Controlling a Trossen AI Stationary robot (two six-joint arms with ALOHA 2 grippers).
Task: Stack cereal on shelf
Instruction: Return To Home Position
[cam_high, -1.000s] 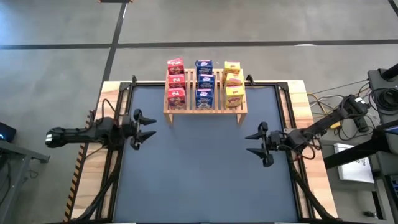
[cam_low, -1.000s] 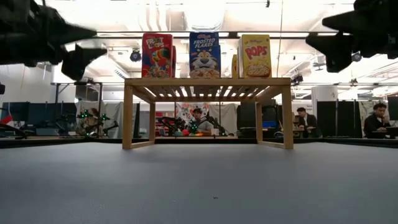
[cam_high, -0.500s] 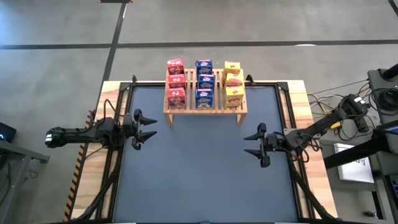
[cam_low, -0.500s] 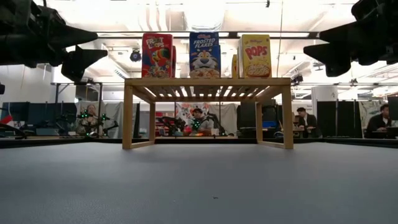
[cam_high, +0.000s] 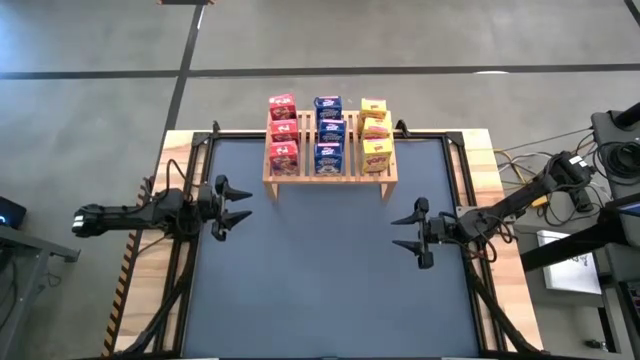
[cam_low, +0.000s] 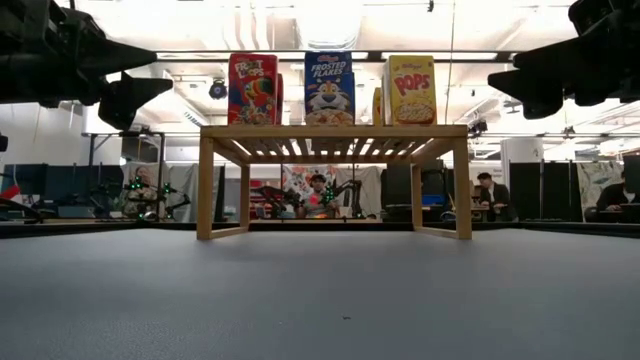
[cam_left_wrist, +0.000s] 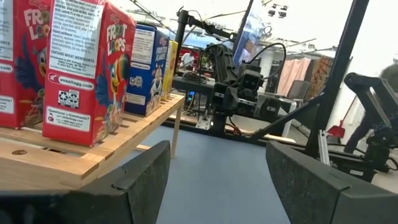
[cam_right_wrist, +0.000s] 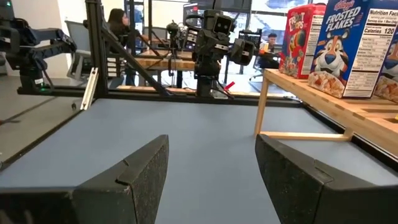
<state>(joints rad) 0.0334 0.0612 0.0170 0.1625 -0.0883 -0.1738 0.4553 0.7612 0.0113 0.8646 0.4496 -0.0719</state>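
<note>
Across the desk (cam_high: 320, 290), at its far edge, the wooden shelf (cam_high: 330, 179) carries all nine cereal boxes (cam_high: 328, 157) upright in red, blue and yellow rows. The left arm (cam_high: 150, 213) and right arm (cam_high: 500, 212) hang on either side, well clear, jaws apart and empty. Any swing that clips a shelf leg could topple the boxes.
</note>
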